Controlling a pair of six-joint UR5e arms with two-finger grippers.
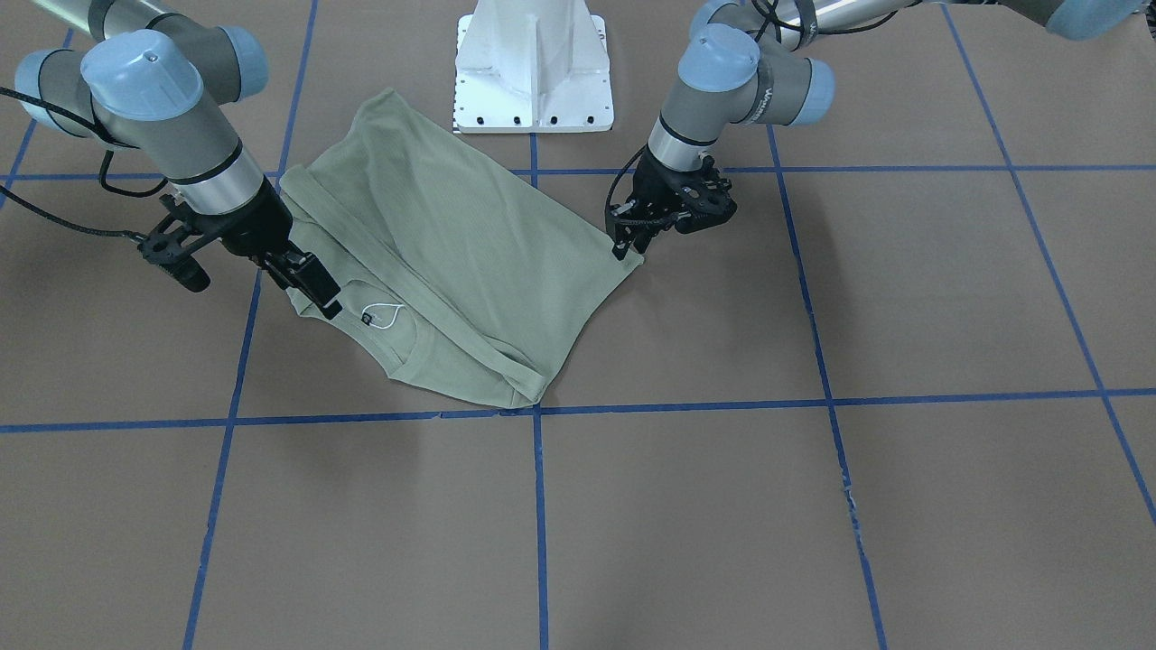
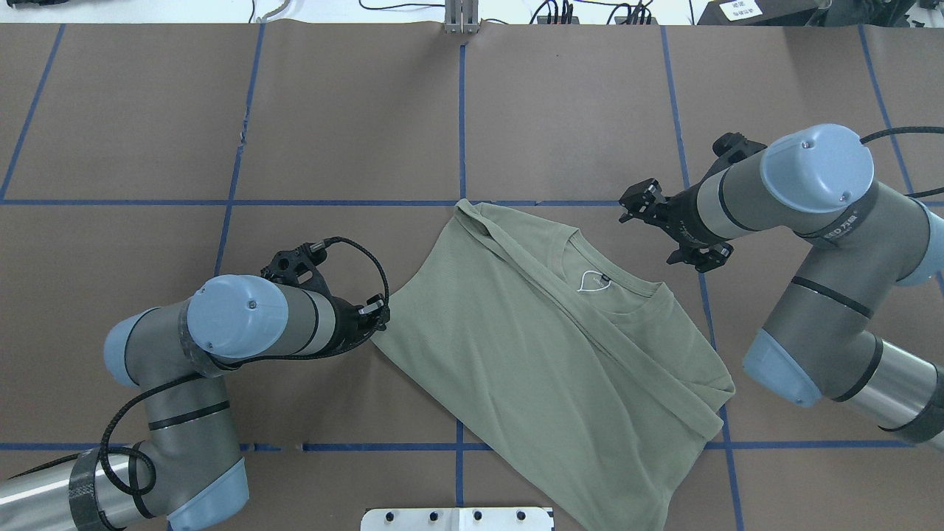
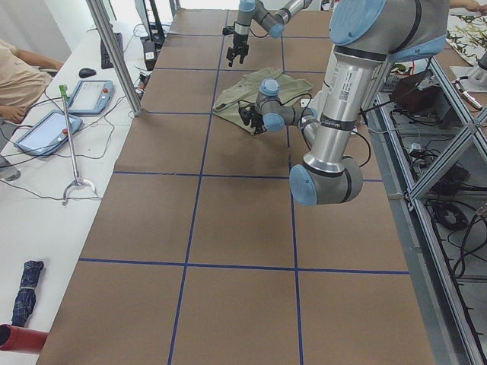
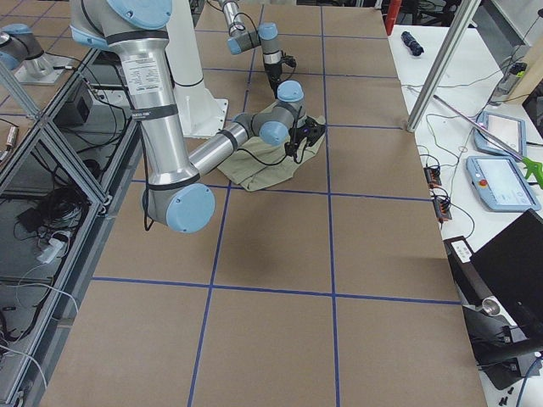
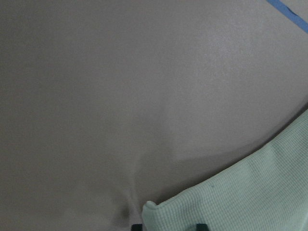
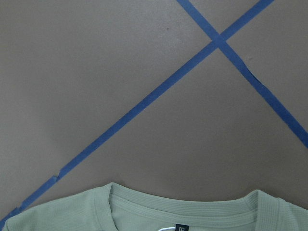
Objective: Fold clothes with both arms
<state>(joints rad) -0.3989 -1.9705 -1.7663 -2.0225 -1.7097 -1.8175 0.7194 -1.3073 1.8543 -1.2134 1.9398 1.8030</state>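
Front view: your table (image 1: 813,506) is brown paper gridded with blue tape (image 1: 539,506), with the white pedestal (image 1: 535,68) at the back. The shirt (image 1: 470,253) lies flat between the two grippers. It's sage green, with one side folded over in a long diagonal band. The left gripper (image 1: 632,239) sits right on a shirt corner, and the right gripper (image 1: 314,284) is at the collar end.

Overhead: the right gripper's jaws are spread wide, just past the collar (image 2: 612,291). A black label (image 2: 603,279) and a white loop (image 2: 590,282) sit inside the neck. The shirt's far end runs off the frame, and the left arm's wrist leaves most of its gripper in view.

Side views: there's a white bench (image 3: 46,198) with pendants (image 3: 47,131) alongside the table. Both grippers are too small here to judge.

Left wrist: you only get slivers of the fingertips (image 5: 202,226) at the bottom edge, with the fine-knit shirt corner between them. I can't tell if it's clamped.

Right wrist: no fingers in shot. The ribbed collar is cut off at the bottom, and the tape crosses beyond it.
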